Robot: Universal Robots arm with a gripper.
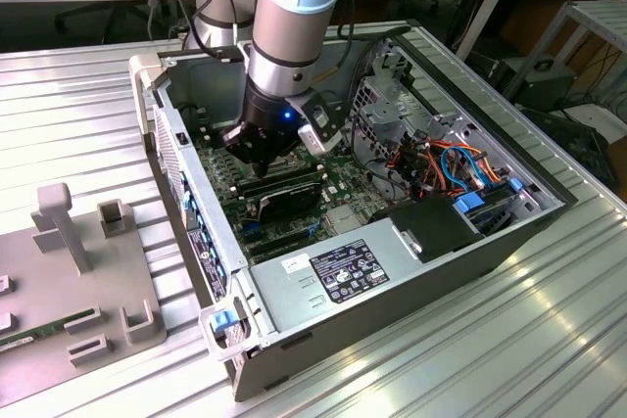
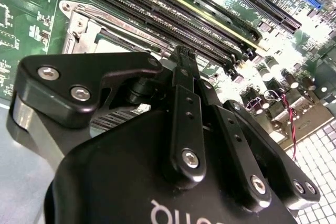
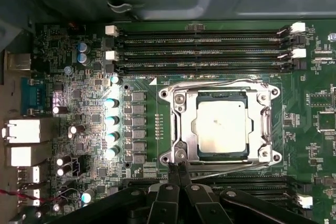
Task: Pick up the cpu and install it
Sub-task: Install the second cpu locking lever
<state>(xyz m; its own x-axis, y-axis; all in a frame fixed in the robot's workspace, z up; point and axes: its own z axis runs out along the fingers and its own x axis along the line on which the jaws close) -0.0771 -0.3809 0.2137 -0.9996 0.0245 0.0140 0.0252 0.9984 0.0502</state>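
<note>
Inside the open case (image 1: 411, 271), in the exterior view, the arm reaches down over the motherboard (image 1: 294, 193) with the gripper (image 1: 260, 156) low above it. Seen in the first wrist view, the cpu (image 3: 220, 127) already lies flat in its socket (image 3: 220, 124), framed by the metal bracket, so placing looks done; whether it is latched I cannot tell. Both fingers (image 3: 171, 174) meet, pinched together with nothing between them, just beside the socket edge. Across the second wrist view, the fingertips (image 2: 181, 56) likewise close empty, above the memory slots (image 2: 199, 19).
</note>
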